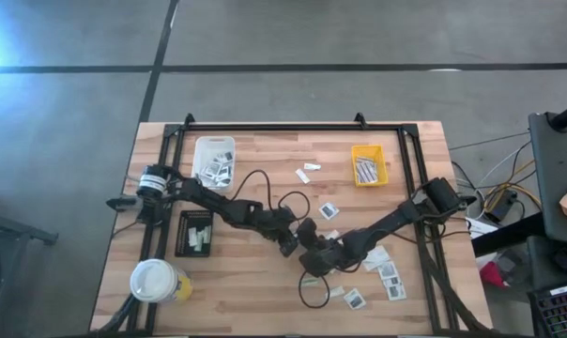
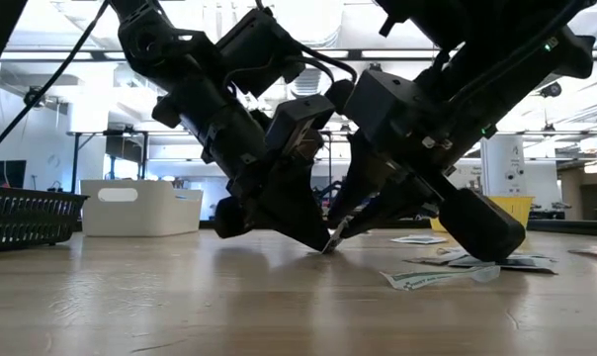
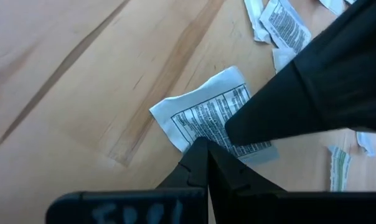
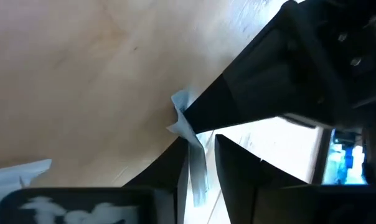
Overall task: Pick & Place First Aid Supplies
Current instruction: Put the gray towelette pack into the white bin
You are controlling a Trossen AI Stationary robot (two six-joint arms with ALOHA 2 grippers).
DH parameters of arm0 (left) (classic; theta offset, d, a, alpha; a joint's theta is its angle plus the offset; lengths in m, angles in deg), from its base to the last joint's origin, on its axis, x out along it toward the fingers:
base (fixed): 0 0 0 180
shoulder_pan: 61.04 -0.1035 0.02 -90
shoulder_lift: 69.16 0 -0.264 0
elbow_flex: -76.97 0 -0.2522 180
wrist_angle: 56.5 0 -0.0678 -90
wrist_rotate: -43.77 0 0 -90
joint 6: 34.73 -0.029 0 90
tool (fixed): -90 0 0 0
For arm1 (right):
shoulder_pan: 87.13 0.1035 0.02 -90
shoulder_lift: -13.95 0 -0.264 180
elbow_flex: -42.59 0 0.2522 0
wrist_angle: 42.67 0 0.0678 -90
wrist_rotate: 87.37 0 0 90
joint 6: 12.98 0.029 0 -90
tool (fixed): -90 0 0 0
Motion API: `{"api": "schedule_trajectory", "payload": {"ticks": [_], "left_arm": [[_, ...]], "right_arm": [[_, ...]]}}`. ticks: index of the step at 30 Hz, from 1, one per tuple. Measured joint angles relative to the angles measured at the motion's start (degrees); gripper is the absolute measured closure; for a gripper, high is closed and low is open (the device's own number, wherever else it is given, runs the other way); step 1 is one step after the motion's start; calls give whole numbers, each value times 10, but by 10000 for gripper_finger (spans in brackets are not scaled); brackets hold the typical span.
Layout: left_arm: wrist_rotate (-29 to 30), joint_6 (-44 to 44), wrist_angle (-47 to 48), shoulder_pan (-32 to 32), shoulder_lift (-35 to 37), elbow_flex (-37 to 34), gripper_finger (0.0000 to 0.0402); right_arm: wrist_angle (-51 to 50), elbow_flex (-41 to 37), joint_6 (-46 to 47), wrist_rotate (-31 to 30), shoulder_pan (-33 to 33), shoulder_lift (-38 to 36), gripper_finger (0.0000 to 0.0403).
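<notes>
Contact point hidden under both arms in the high view. Left tool (image 3: 203, 163) pressed together, tip touching a flat white printed paper packet (image 3: 203, 115) at mid light wooden counter (image 1: 265, 300). Right tool (image 4: 197, 163) slightly spread, astride the packet's raised edge.

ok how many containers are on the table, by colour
white tray: 1
yellow tray: 1
black tray: 1
yellow cup with white lid: 1
total: 4
</notes>
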Motion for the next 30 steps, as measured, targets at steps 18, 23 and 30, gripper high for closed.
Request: {"api": "schedule_trajectory", "payload": {"ticks": [18, 23, 30], "left_arm": [[58, -137, 34, -2, 42, -1, 401], [78, -234, 69, 4, 76, -1, 401], [99, -389, 85, 42, 119, 0, 401]], "right_arm": [[-52, 1, 71, 1, 4, -2, 393], [-85, 0, 99, 1, 5, -13, 394], [-191, -1, 180, 2, 5, -76, 394]]}}
